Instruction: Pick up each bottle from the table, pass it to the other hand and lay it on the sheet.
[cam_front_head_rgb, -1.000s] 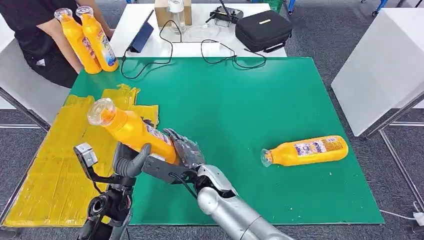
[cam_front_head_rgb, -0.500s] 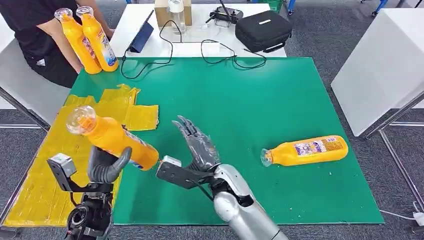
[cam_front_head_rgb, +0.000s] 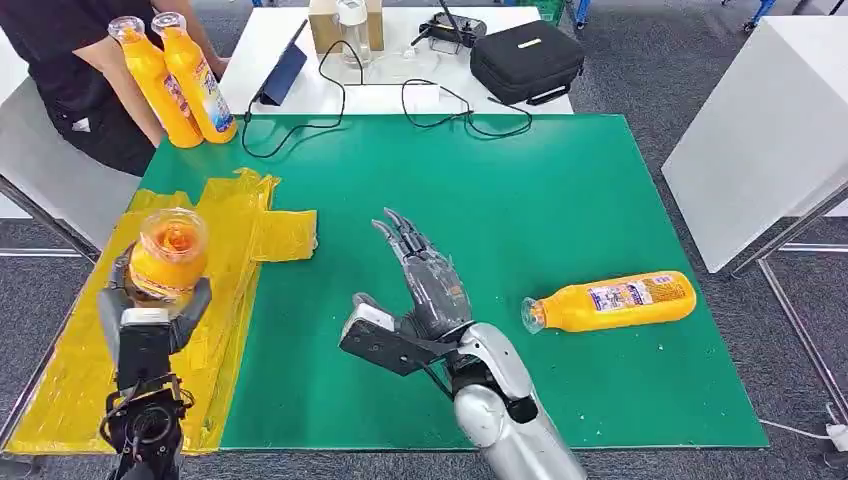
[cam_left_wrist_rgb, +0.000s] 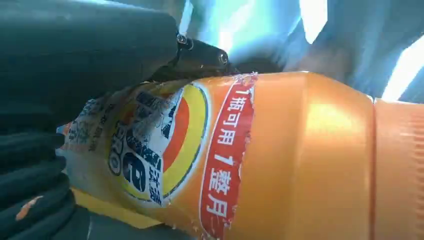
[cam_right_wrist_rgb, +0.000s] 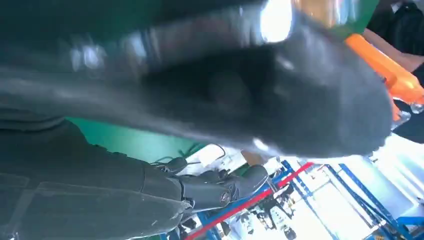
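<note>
Left hand (cam_front_head_rgb: 150, 318) clamped around orange plastic bottle (cam_front_head_rgb: 168, 250), held above yellow sheet (cam_front_head_rgb: 80, 360); long axis near upright, clear cap toward the head camera. Right hand (cam_front_head_rgb: 425, 285) empty, fingers straight and apart, over green mat (cam_front_head_rgb: 500, 200). Second orange bottle (cam_front_head_rgb: 610, 301) lies on its side on the mat, cap pointing toward the robot's left.

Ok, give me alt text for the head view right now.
The left hand holds an orange bottle above the yellow sheet; the right hand is open over the green table. Another bottle lies there.
</note>
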